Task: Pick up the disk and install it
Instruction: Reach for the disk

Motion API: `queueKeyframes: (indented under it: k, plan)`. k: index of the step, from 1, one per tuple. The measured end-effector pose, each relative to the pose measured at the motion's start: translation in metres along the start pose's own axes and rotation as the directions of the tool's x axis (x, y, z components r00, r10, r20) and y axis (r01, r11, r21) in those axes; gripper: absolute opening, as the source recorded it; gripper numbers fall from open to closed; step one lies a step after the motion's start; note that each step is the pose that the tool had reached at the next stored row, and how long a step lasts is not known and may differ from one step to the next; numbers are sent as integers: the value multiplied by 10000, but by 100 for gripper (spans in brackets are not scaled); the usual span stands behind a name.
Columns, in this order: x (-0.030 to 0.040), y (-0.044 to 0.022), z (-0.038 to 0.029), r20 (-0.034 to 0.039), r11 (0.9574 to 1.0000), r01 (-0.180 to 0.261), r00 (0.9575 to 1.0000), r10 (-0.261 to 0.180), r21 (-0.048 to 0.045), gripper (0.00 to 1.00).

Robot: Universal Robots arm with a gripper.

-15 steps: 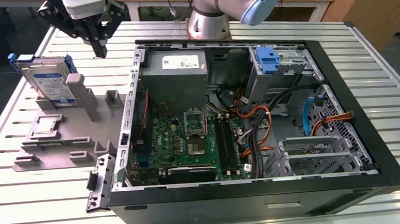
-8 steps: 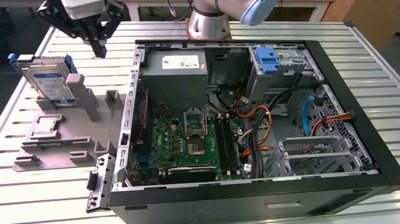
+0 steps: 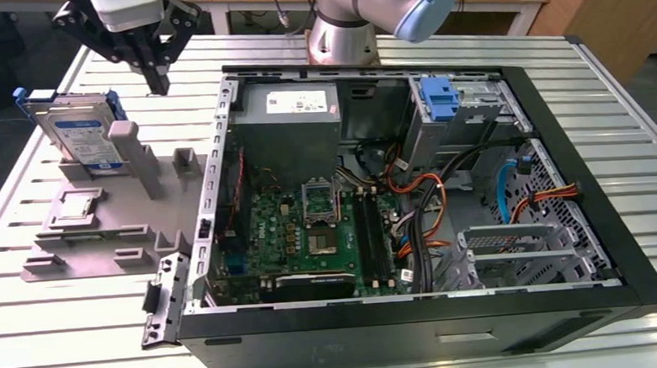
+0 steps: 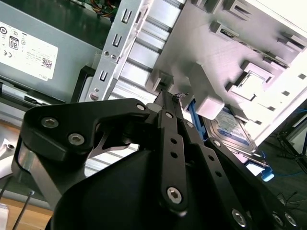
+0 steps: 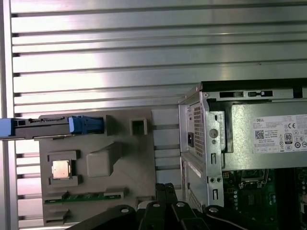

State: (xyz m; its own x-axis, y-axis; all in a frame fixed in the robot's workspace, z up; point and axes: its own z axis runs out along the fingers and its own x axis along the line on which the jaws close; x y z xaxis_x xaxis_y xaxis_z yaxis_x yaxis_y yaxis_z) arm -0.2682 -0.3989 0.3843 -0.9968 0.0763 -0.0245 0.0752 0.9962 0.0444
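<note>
Currently: disk (image 3: 82, 134) stands on edge, leaning, in slot of grey holder (image 3: 95, 234), near worktop (image 3: 56, 342) edge on the exterior view's left. Blue rails along disk sides. Hand (image 3: 158, 85) closed, empty, hangs above holder, just beside disk, not touching it. Open computer case (image 3: 426, 318) sits mid-worktop, alongside holder. Power-supply box (image 3: 288, 123) is inside case.
</note>
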Motion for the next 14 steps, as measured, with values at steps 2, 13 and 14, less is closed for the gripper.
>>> queueKeyframes:
  k: [2,13,14]
  plan:
    - [26,2,0,-1,10000,0,10000,0,0,10]
    - [160,42,10,-1,10000,-1,10000,1,1,10]
    - [179,41,13,0,10000,-3,10000,3,0,10]
